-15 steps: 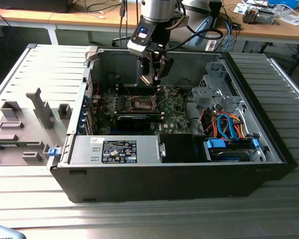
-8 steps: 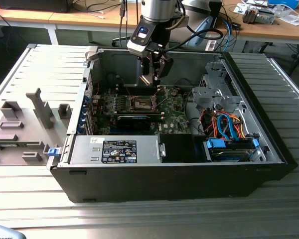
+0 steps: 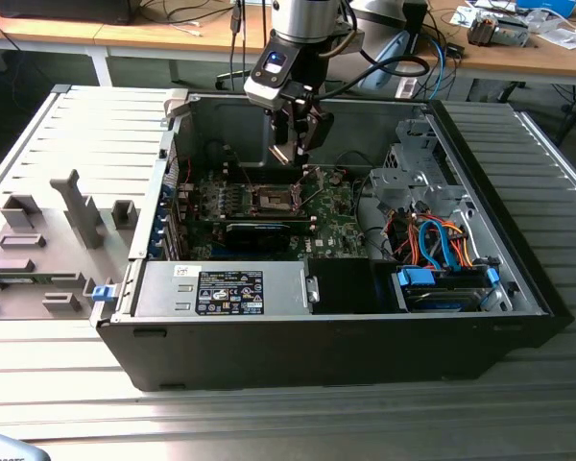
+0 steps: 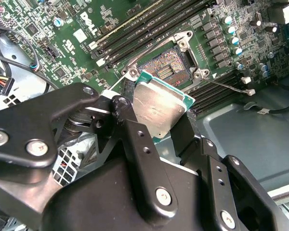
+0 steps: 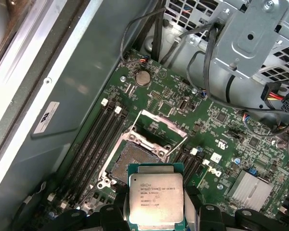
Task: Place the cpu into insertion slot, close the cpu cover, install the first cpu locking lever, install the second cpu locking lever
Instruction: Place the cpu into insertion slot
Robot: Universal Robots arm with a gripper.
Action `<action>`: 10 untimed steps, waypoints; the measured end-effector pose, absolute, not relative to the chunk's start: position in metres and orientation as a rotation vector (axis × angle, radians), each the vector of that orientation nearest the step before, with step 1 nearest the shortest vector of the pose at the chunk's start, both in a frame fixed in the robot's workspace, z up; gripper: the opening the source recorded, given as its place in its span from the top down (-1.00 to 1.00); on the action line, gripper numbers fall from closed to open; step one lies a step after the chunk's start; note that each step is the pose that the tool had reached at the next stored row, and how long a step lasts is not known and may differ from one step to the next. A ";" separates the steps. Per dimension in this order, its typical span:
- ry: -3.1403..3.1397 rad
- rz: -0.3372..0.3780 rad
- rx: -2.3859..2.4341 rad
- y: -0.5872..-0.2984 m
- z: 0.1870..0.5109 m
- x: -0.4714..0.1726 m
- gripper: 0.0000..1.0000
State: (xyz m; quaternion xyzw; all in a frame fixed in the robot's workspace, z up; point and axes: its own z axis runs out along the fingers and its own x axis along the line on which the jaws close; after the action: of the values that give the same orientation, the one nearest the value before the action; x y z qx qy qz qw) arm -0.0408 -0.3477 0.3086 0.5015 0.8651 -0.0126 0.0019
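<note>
Jaws pinching the cpu (image 5: 155,196) by two opposite edges; silvery face toward the first wrist view. The chip is held just short of the insertion slot (image 5: 134,162), above the motherboard (image 5: 216,130), not seated. The cpu cover (image 5: 164,124) is raised, slot exposed. Open computer case (image 3: 365,355) lies on the worktop (image 3: 269,423).
</note>
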 end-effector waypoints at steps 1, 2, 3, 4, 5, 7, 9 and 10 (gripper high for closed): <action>2.714 -0.040 1.575 -0.348 0.309 -0.041 -0.09; 2.712 -0.040 1.577 -0.348 0.309 -0.041 -0.09; 2.711 -0.040 1.579 -0.348 0.309 -0.041 -0.09; 2.710 -0.040 1.581 -0.348 0.309 -0.041 -0.09; 2.709 -0.040 1.583 -0.348 0.309 -0.041 -0.09; 2.706 -0.040 1.587 -0.348 0.309 -0.041 -0.09; 2.704 -0.040 1.591 -0.348 0.308 -0.041 -0.09; 2.704 -0.040 1.592 -0.348 0.308 -0.041 -0.09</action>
State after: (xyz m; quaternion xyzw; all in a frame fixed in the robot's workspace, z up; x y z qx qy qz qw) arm -0.0408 -0.3477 0.3085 0.5073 0.8617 -0.0128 0.0020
